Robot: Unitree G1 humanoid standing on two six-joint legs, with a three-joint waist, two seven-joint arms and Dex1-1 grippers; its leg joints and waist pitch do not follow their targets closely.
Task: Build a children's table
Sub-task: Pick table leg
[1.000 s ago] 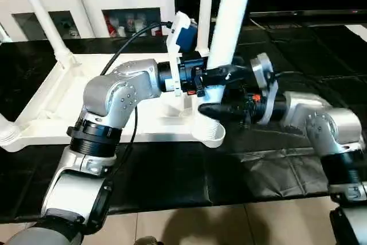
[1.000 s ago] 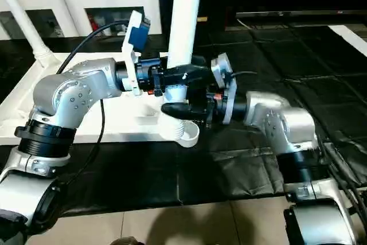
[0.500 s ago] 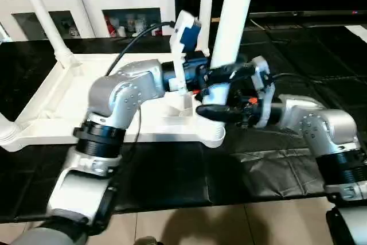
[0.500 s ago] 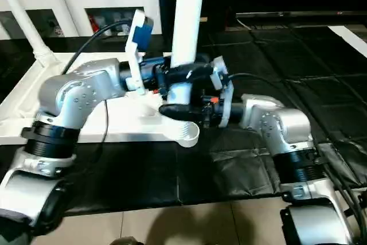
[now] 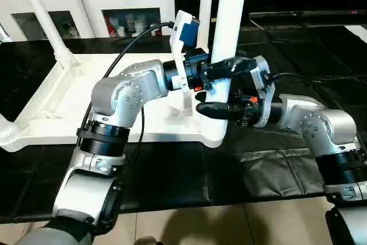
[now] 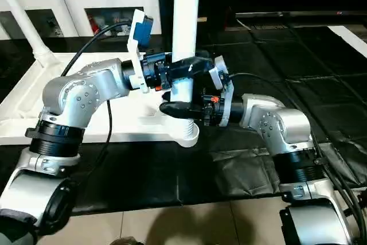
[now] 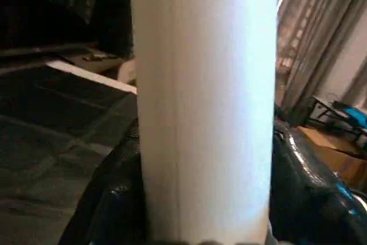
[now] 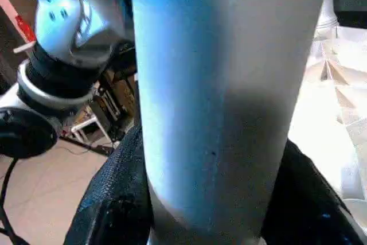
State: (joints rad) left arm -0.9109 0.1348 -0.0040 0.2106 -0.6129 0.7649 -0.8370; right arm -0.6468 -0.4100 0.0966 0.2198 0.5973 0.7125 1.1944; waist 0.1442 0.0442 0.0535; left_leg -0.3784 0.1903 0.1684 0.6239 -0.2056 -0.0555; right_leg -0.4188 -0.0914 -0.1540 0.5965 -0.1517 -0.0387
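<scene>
A black quilted mat (image 5: 275, 164) covers the work surface — beige tiled floor (image 5: 229, 222) along its near edge. Behind, a white glass-door cabinet (image 5: 126, 4) holds small colourful items — grey curtains (image 7: 321, 44) hang nearby.

No readable text, label, brand, number or sign anywhere. Items behind the cabinet (image 5: 86, 4) glass doors too small to make out.

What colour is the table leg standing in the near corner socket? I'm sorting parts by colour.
White. The leg shows best in the left wrist view.
</scene>
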